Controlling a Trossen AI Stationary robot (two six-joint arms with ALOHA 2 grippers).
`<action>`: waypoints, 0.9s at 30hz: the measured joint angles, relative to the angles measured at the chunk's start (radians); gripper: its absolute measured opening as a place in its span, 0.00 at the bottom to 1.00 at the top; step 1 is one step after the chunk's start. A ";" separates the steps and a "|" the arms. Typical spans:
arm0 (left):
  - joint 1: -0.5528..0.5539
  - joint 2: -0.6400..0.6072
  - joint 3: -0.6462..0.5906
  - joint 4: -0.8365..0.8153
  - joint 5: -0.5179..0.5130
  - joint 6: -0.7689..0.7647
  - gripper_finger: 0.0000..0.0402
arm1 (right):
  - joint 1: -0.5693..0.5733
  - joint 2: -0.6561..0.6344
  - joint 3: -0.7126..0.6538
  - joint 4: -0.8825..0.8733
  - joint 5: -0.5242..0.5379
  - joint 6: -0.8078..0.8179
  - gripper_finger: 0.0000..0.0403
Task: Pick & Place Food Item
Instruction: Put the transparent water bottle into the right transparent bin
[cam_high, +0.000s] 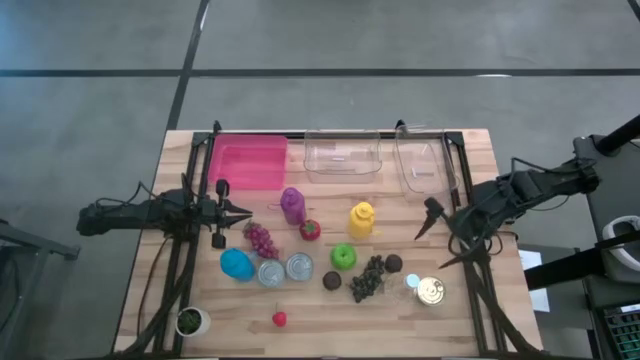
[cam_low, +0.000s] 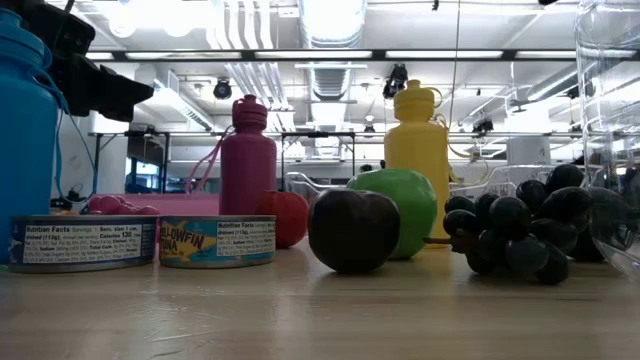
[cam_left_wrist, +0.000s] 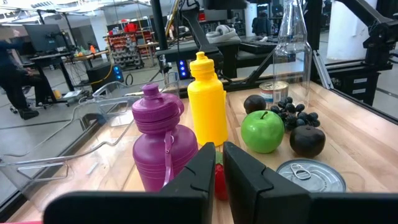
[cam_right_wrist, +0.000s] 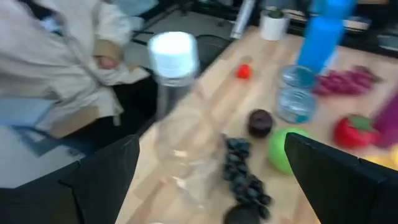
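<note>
Food items lie in the middle of the table: a green apple (cam_high: 343, 256), a red tomato (cam_high: 310, 230), purple grapes (cam_high: 262, 240), dark grapes (cam_high: 368, 278), two dark plums (cam_high: 332, 282) and a small red fruit (cam_high: 279, 319). My right gripper (cam_high: 432, 250) hangs open above the table's right part, slanting down toward the dark grapes (cam_right_wrist: 245, 177) and a clear bottle (cam_right_wrist: 177, 118), touching nothing. My left gripper (cam_high: 235, 212) is shut and level at the table's left, pointing at the purple bottle (cam_left_wrist: 163, 146), with nothing in it.
A pink bin (cam_high: 250, 163) and two clear bins (cam_high: 343, 155) stand along the far edge. A purple bottle (cam_high: 292, 205), a yellow bottle (cam_high: 361, 220), a blue bottle (cam_high: 237, 265), three cans (cam_high: 299, 266) and a plant pot (cam_high: 190, 321) stand among the food. A person (cam_right_wrist: 56, 68) is beside the table.
</note>
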 joint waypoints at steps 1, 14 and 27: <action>0.000 0.000 0.000 0.000 0.000 0.000 0.09 | 0.000 0.006 -0.008 0.016 -0.022 0.003 0.99; 0.000 0.000 0.000 0.000 0.000 0.000 0.09 | 0.023 0.060 -0.059 0.203 -0.019 0.018 0.99; 0.000 0.000 0.000 0.000 0.000 0.000 0.09 | 0.043 0.157 -0.062 0.295 0.003 0.018 0.99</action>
